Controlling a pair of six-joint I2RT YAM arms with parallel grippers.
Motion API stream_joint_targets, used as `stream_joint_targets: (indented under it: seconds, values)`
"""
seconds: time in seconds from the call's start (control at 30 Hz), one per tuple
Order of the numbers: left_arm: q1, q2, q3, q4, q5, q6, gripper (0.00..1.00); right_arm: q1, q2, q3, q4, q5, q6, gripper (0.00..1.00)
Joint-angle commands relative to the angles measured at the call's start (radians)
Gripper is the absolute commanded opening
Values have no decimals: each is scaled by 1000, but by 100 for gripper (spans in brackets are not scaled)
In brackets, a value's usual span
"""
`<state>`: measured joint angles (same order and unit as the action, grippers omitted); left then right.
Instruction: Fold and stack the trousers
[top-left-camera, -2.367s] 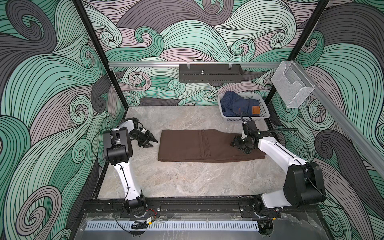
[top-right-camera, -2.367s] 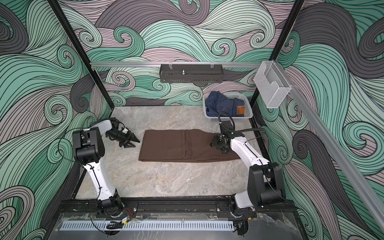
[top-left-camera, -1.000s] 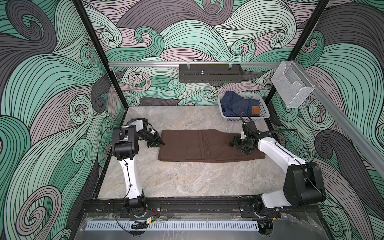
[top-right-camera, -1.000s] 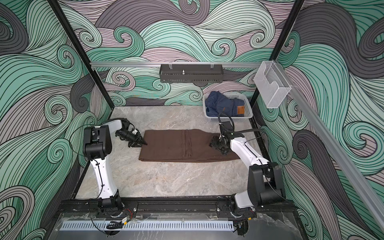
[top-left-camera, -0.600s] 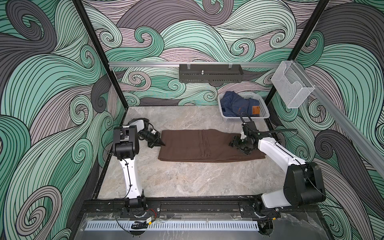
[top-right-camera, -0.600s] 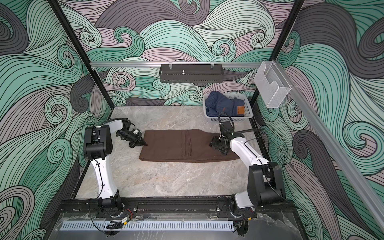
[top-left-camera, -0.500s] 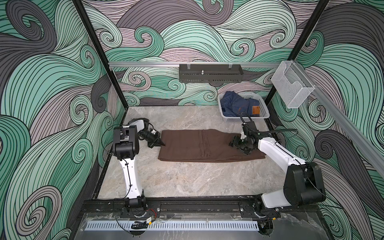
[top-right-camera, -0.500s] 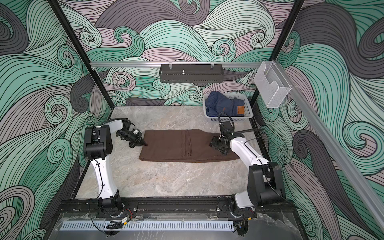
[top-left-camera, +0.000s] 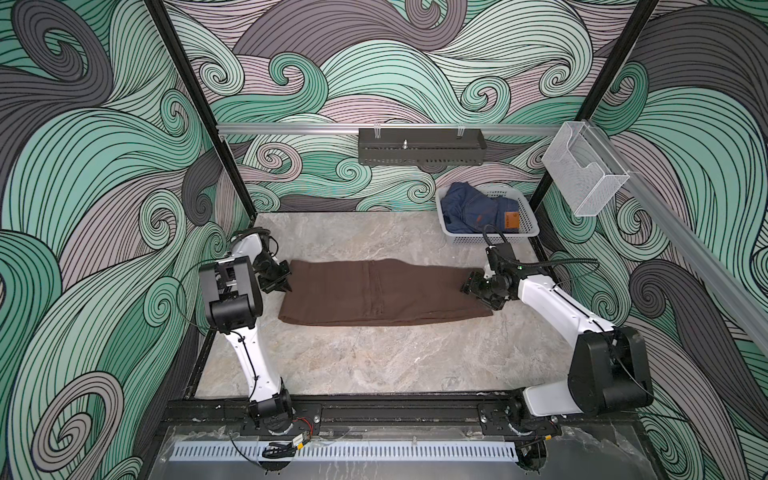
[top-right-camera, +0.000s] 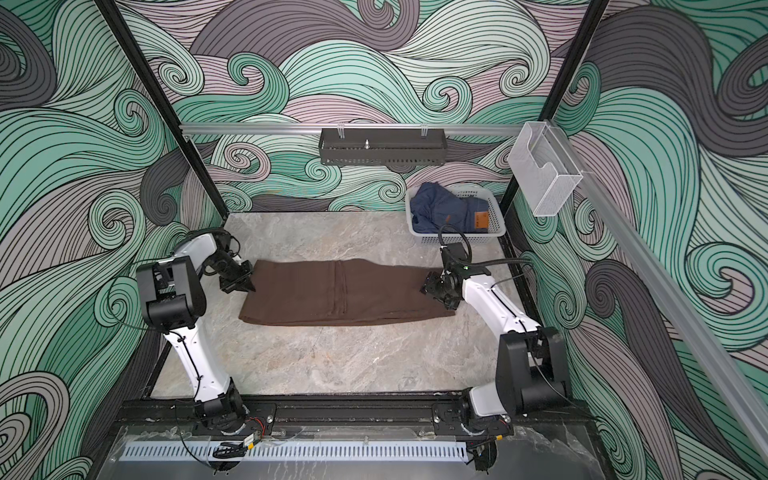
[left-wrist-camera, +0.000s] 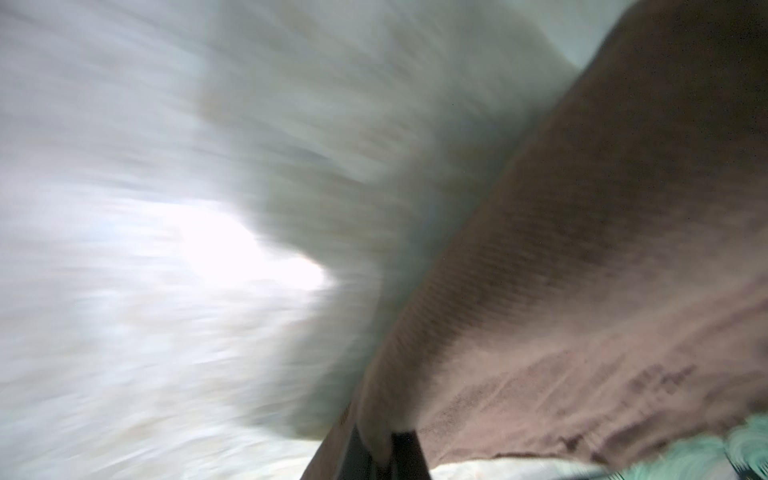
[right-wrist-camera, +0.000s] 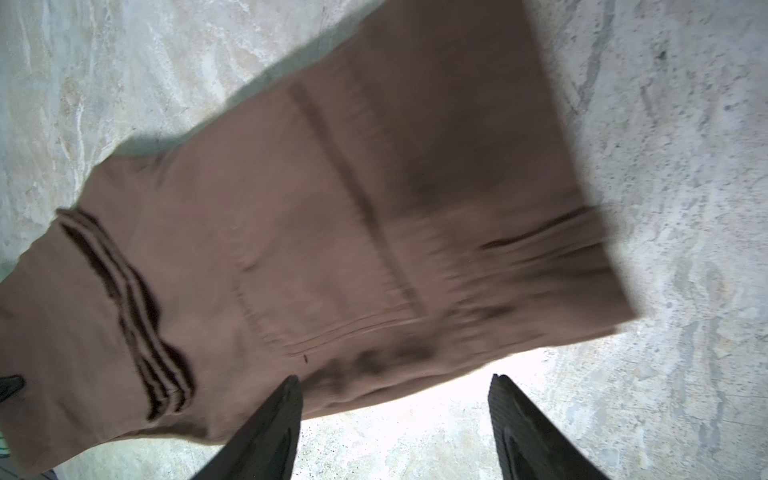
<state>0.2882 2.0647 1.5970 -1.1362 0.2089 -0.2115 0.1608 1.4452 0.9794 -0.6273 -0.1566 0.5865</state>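
The desk (top-left-camera: 374, 365) carries the trousers (top-left-camera: 374, 291) stretched across its middle from 9 o'clock to 3 o'clock, doubled lengthwise and lying flat. At 1 o'clock the white basket (top-left-camera: 490, 243) holds blue jeans (top-left-camera: 469, 208). My left end effector (top-left-camera: 286, 286) is clamped tight on the 9 o'clock edge. The left wrist view shows only a thin lip of cloth between the fingers (left-wrist-camera: 405, 455), so a lift may peel off one layer or slip free. My right end effector (right-wrist-camera: 395, 378) stands wide open and empty at the 3 o'clock end, one finger over cloth, the other over bare desk. Closing there may catch only the top layer, and the fold would skew.
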Motion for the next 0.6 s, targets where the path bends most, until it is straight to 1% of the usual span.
stream_joint_targets:
  seconds: [0.0, 0.07, 0.17, 0.3, 0.57]
  values:
    - [43, -45, 47, -80, -222, 8, 0, -6, 15, 34, -19, 23, -19, 73]
    - [61, -52, 56, -82, -269, 5, 0, -7, 35, 44, -9, 10, -28, 73]
    - [69, -56, 72, -87, -318, 4, 0, -9, 60, 41, 64, -63, -42, 73]
    - [69, -49, 85, -82, -343, 4, 0, -9, 94, 39, 140, -132, -42, 73]
    - [75, -10, 142, -94, -364, 2, 0, -7, 173, 59, 177, -176, -45, 72]
